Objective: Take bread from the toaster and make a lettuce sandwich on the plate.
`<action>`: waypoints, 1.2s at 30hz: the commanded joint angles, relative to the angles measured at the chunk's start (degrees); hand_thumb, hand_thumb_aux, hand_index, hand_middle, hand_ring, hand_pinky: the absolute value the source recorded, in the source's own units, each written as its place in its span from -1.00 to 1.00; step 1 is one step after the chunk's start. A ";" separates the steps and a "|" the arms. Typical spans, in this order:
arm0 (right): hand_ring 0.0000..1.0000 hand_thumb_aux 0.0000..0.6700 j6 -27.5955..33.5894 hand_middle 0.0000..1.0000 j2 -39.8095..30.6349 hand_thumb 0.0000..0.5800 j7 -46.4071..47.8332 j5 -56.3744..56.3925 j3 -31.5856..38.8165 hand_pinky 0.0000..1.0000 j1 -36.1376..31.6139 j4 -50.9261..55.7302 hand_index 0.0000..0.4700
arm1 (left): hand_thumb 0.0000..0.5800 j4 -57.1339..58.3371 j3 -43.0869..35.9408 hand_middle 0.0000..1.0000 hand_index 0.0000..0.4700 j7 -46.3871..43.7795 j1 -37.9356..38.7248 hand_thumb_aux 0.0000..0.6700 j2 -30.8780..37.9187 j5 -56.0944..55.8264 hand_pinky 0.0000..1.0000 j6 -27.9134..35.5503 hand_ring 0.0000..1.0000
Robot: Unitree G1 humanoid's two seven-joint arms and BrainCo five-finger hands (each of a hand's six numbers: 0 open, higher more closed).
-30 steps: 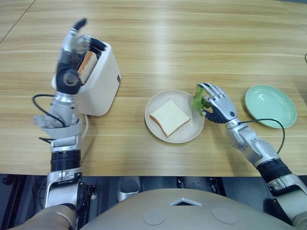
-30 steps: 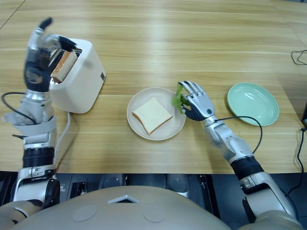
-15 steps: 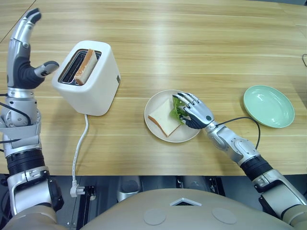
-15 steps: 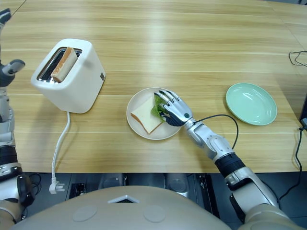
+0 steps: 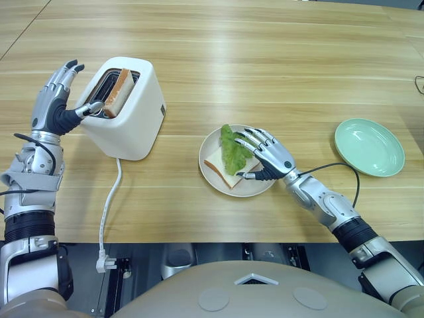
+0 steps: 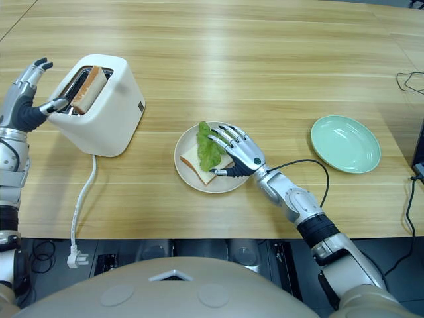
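A white toaster (image 5: 129, 112) stands at the left with a slice of bread (image 5: 119, 91) sticking up from its slot. My left hand (image 5: 56, 103) is open beside the toaster's left end, its thumb near the slot. On the cream plate (image 5: 264, 187) lies a bread slice (image 5: 222, 169) with a green lettuce leaf (image 5: 232, 149) on top. My right hand (image 5: 268, 156) hovers open over the plate's right side, fingers spread just right of the lettuce and holding nothing.
A light green plate (image 5: 370, 147) sits at the right of the wooden table. The toaster's white cord (image 5: 111, 212) runs down over the table's front edge. A black cable (image 5: 334, 169) loops by my right forearm.
My right hand has let go of the lettuce, which now lies on the bread, and has spread its fingers. My left hand has come down and closer to the toaster's left end.
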 commanded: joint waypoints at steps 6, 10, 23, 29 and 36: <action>-1.00 -1.00 0.47 -1.00 -0.39 -1.00 0.29 0.06 -0.65 -1.00 0.93 -1.87 -1.00 | -1.00 1.23 -4.77 -0.93 -1.00 -1.06 0.69 -1.00 1.33 0.91 -0.93 2.01 -0.93; -1.00 -1.00 0.43 -1.00 -0.19 -1.00 -0.18 0.38 -0.92 -1.00 1.23 -2.07 -1.00 | -1.00 1.00 -6.43 -0.93 -1.00 -1.53 0.14 -1.00 1.13 1.00 -0.93 1.93 -0.93; -1.00 -1.00 -0.05 -1.00 0.64 -1.00 -0.46 1.28 -1.40 -1.00 1.22 -2.33 -1.00 | 0.71 2.66 -10.36 -0.92 0.21 -0.92 -1.05 0.24 1.35 2.07 -0.92 3.07 -0.92; -1.00 -1.00 -0.04 -1.00 0.79 -1.00 -0.68 1.19 -1.68 -1.00 1.24 -2.05 -1.00 | 1.00 2.05 -10.22 -0.92 0.96 -1.33 -1.08 1.00 0.82 -0.68 -0.92 1.07 -0.92; -1.00 -1.00 -0.01 -1.00 0.94 -1.00 -1.03 1.11 -1.72 -1.00 1.10 -1.69 -1.00 | 1.00 1.56 -9.97 -0.90 0.96 -2.58 -1.08 1.00 0.34 -3.81 -0.90 0.34 -0.90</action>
